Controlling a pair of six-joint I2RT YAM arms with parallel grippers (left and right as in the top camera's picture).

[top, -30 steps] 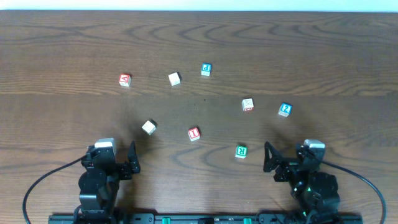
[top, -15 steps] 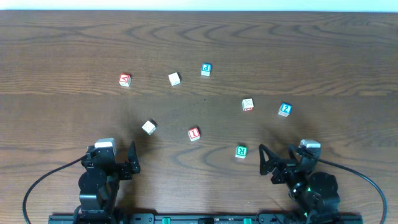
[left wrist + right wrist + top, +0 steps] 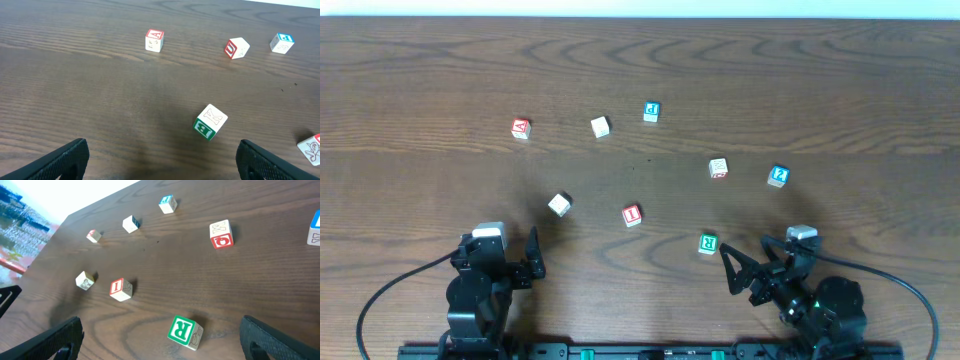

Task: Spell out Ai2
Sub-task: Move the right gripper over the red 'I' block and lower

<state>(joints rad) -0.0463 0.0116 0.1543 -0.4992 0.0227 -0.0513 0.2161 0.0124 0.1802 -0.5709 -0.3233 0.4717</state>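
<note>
Scanning the table [image 3: 420, 60] from overhead, you've got both arms sitting at the near edge. Your left gripper [image 3: 531, 257] has its fingers spread wide apart, nothing between them, just bare wood under it in the wrist view. Your right gripper [image 3: 744, 262] is spread wide as well, empty, and angled inward toward the green R block [image 3: 708, 242], which sits just ahead of the fingertips without touching them.

Now your letters. The red A block [image 3: 521, 128] is out on the far left, well apart from both grippers. The red I block [image 3: 632, 214] lies mid-table, between the two arms and near the R. The blue 2 block [image 3: 778, 176] is over on the right, beyond your right gripper, with the red Q block [image 3: 718, 167] near it on its left. All three are loose and scattered, not lined up.

Around them: a blue P block [image 3: 652, 111] far back, a red U block [image 3: 600, 126] beside it, and a tilted K block [image 3: 559, 204] ahead of your left gripper.
</note>
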